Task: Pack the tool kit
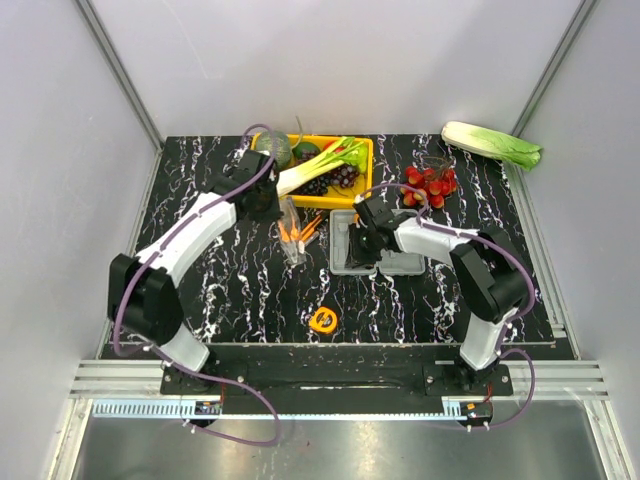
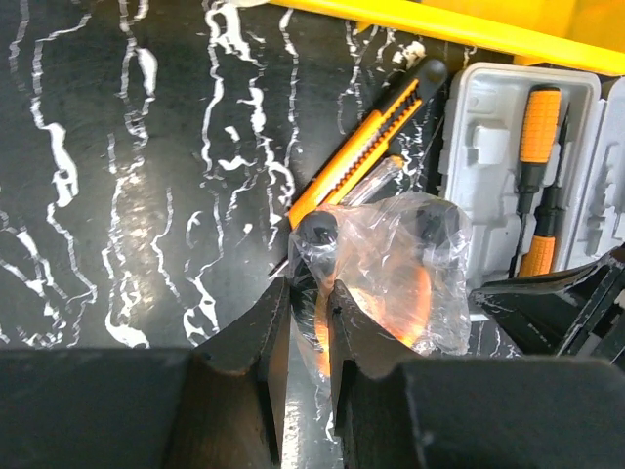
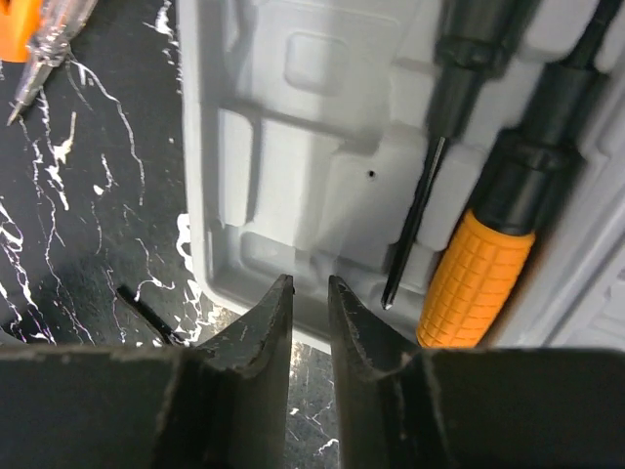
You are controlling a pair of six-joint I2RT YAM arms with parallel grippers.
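Observation:
The tool kit's grey case (image 1: 343, 262) lies open at the table's middle. Orange-handled screwdrivers (image 3: 479, 283) sit in its moulded slots (image 3: 293, 147). My left gripper (image 2: 308, 283) is shut on a clear plastic bag (image 2: 391, 264) holding something orange, just left of the case (image 2: 488, 147). An orange utility knife (image 2: 366, 147) lies beyond the bag. My right gripper (image 3: 307, 281) hovers over the case's near rim, its jaws a narrow gap apart with nothing between them. A yellow tape measure (image 1: 323, 320) lies on the table nearer the arms.
A yellow tray (image 1: 362, 150) of vegetables stands just behind the case. Red cherry tomatoes (image 1: 432, 186) and a cabbage (image 1: 492, 144) lie at the back right. A clear-handled tool (image 3: 49, 44) lies left of the case.

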